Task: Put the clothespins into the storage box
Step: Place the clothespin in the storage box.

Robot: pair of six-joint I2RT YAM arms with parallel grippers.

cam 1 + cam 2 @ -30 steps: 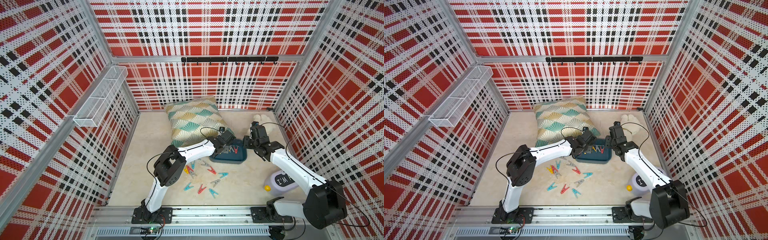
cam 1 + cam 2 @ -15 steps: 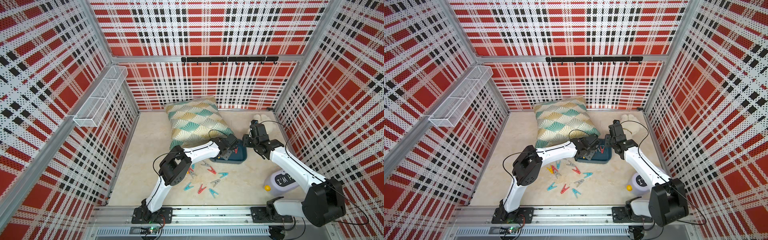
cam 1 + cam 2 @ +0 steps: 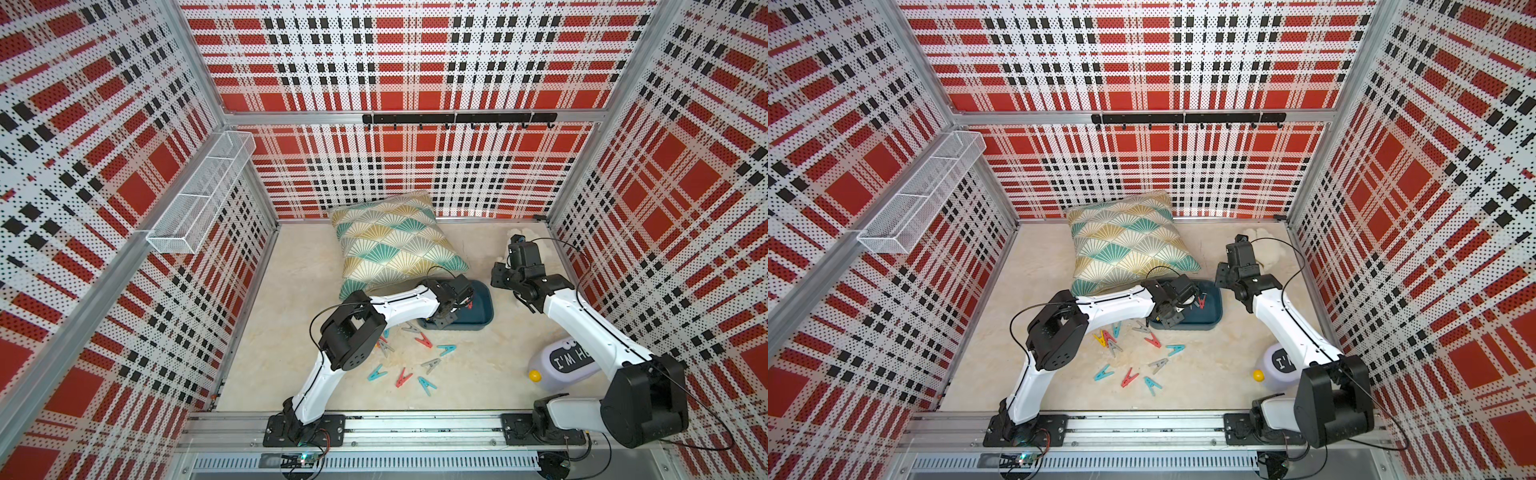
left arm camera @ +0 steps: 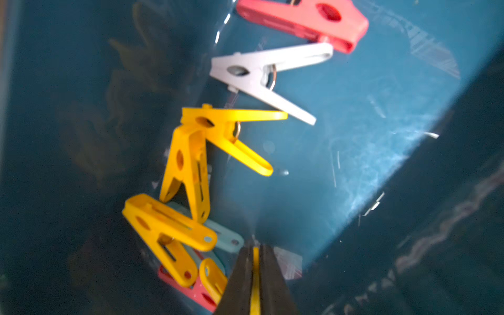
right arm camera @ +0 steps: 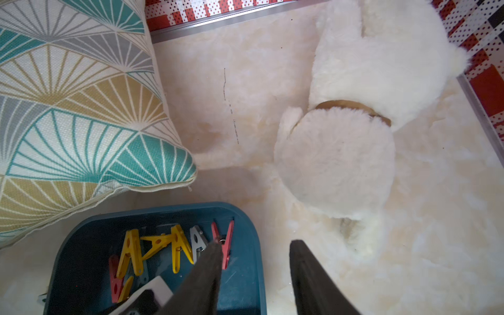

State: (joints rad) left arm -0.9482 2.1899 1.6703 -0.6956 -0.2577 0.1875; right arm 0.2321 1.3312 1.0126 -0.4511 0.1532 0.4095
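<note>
While the left gripper [image 4: 255,249] sat low inside the storage box [image 4: 368,114], its black pads were pressed almost together on a yellow clothespin [image 4: 255,283], visible only as a thin edge-on strip.

Box: shallow dark teal plastic tub with rounded corners and a glossy, scuffed bottom, on the beige marble-look floor [image 3: 291,270], just beside the near edge of the fan-patterned fabric pillow [image 3: 395,245].

Inside it, A-shaped plastic clips with wire spring rings lay in a rough row: red clip [image 4: 305,19], pale grey clip [image 4: 256,73], yellow clips [image 4: 191,163], with teal and red ones partly buried.

Right gripper [image 5: 255,242] was above the box corner nearest the fluffy white plush toy [image 5: 341,158], tapered dark fingers spread, nothing between them.

Loose clothespins [image 3: 424,340] in red, teal, grey and yellow lay scattered on the floor in front of the box.
</note>
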